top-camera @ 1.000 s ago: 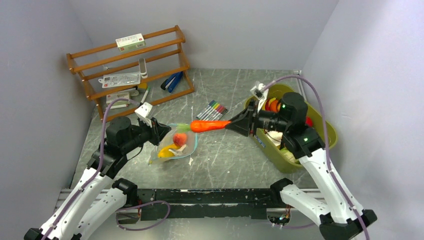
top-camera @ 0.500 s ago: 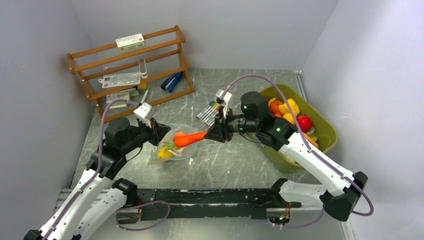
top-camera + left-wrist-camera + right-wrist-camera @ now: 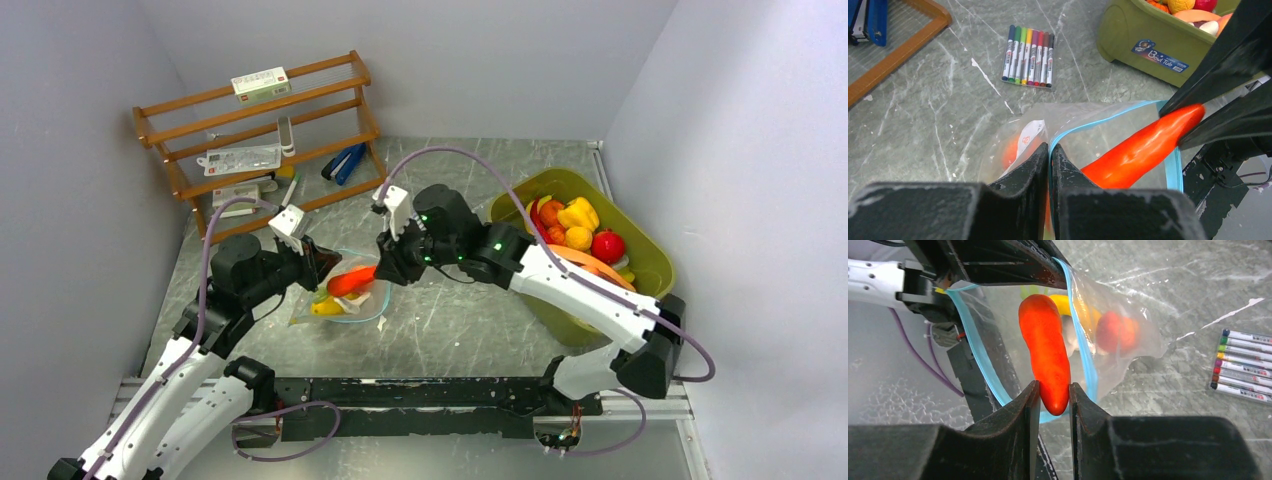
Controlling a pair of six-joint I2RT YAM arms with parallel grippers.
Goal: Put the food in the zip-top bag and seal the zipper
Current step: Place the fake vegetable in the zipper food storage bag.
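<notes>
Zip-top bag (image 3: 372, 302) sits on the worktop (image 3: 470, 322) left of centre, its mouth lifted and gaping toward the right arm. We see the left pincer (image 3: 318, 262) pinched tight on the mouth edge of the zip-top bag, jaws almost touching, with the teal zipper (image 3: 1108, 119) caught between them. The rest of the zipper hangs in an open loop.

Right pincer (image 3: 1054, 388) is narrow, clamped on the tapered end of an orange carrot (image 3: 1045, 350). The carrot reaches through the zipper loop: the wide end is inside the bag and the tapered end is outside, between the right fingers (image 3: 1023, 405). It is tilted, and we cannot tell whether it touches the bag's floor.

Inside the bag we make out a yellow piece (image 3: 326, 307) low down and a red piece (image 3: 1115, 330) against the clear wall, plus a white label (image 3: 1030, 142).

Olive-green tub (image 3: 640, 292) stands at the right side of the worktop, well apart from the bag, and holds more toy food (image 3: 577, 215) in yellow, orange and red. Marker pens (image 3: 1029, 55) lie in a tight row flat on the worktop between bag and tub. A wooden rack (image 3: 262, 135) stands at the back left with small items on it.
</notes>
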